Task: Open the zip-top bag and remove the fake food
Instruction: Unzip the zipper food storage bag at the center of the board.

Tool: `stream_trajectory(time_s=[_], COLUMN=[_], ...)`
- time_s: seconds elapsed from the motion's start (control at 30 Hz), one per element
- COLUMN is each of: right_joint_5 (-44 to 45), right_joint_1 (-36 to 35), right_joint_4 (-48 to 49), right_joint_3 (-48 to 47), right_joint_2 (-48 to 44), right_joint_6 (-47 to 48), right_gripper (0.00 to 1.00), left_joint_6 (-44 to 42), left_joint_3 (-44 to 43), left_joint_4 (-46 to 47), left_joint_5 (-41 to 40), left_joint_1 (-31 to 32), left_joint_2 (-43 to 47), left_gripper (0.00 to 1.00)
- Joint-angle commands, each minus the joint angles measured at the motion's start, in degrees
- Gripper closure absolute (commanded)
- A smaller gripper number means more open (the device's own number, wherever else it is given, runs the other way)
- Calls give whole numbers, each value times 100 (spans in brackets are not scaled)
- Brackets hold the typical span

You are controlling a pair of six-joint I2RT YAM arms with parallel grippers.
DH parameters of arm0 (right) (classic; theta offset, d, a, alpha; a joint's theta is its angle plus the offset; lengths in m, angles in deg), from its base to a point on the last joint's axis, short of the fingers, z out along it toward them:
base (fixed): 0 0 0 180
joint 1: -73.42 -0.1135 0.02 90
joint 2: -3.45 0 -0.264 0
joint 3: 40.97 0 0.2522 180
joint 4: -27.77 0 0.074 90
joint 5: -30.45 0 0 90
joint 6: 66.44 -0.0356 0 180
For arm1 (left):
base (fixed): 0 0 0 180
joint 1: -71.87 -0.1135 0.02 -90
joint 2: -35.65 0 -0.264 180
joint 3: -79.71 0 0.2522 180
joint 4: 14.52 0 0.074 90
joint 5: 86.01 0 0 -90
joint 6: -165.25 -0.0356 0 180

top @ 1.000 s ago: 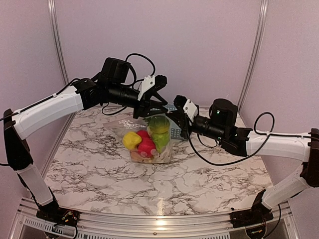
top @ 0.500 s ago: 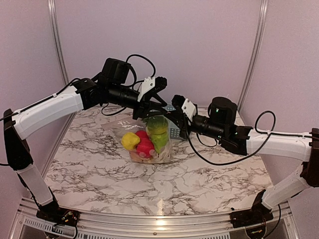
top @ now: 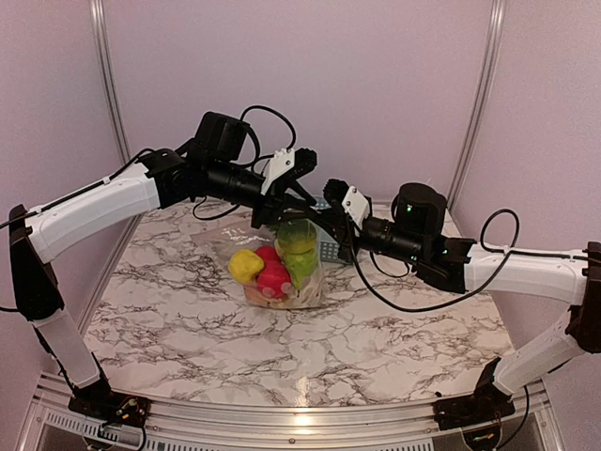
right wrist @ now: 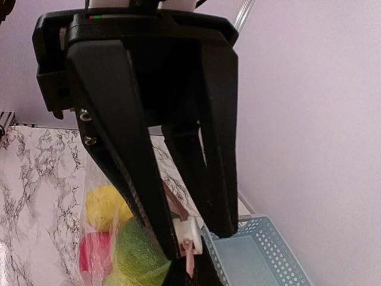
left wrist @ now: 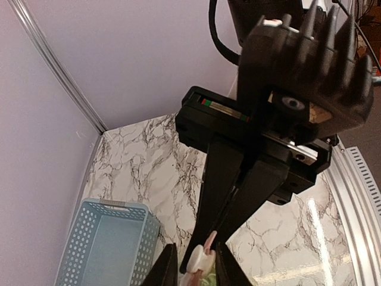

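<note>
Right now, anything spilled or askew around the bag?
Nothing stands out. The zip-top bag stands upright, fake food inside, its top pinched by the right gripper with the left gripper at the slider. Blue basket sits upright behind it.

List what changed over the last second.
The left gripper shifted slightly down, and its jaws straddle the white slider on the zip-top bag. Nothing was newly grasped or released. The right gripper stays shut on the bag's zipper edge. The fake food, the bag and the blue basket did not move.
</note>
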Motion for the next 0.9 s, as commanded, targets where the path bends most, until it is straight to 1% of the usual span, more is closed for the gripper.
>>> stream_trajectory(time_s=[0.0, 0.27, 0.47, 0.67, 0.87], right_joint_5=[-50, 171, 533, 538, 554], right_joint_1=[-58, -53, 51, 370, 542], right_joint_4=[50, 62, 23, 142, 66], right_joint_3=[-315, -311, -201, 109, 270], right_joint_2=[-86, -96, -182, -478, -666], right_joint_6=[-81, -248, -699, -1236, -1393], right_gripper=[100, 100, 100, 100, 100], left_joint_6=[-62, -19, 102, 224, 312], left_joint_3=[30, 205, 536, 687, 841], left_joint_4=[-39, 143, 542, 633, 766], left_joint_5=[17, -152, -314, -293, -300], left_joint_1=[39, 45, 35, -8, -68], left_joint_2=[-64, 15, 220, 275, 398], left_gripper=[81, 100, 100, 100, 100])
